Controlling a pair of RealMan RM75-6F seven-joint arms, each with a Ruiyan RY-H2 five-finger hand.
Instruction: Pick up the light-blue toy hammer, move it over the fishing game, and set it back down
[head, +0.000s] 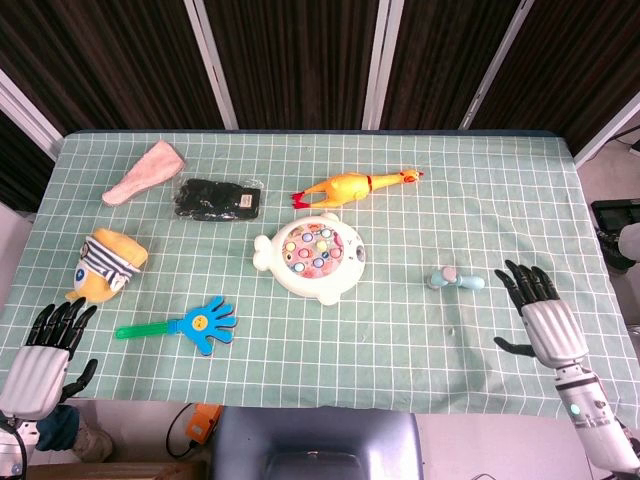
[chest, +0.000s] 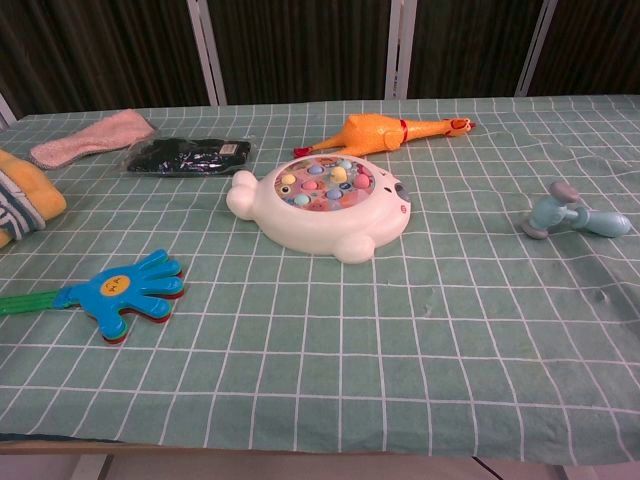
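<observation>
Right robot hand (head: 540, 315) (fingers spread) near light-blue toy hammer (head: 457, 280), fishing game (head: 311, 259)

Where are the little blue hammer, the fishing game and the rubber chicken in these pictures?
light-blue toy hammer (chest: 577, 216): chest view, on its handle near the head.
fishing game (head: 309, 254): head view, on its round fish pond.
rubber chicken (head: 345, 186): head view, on its yellow body.

Bright, even overhead light; soft short shadows; both views sharp; dark backdrop along the upper frame
</observation>
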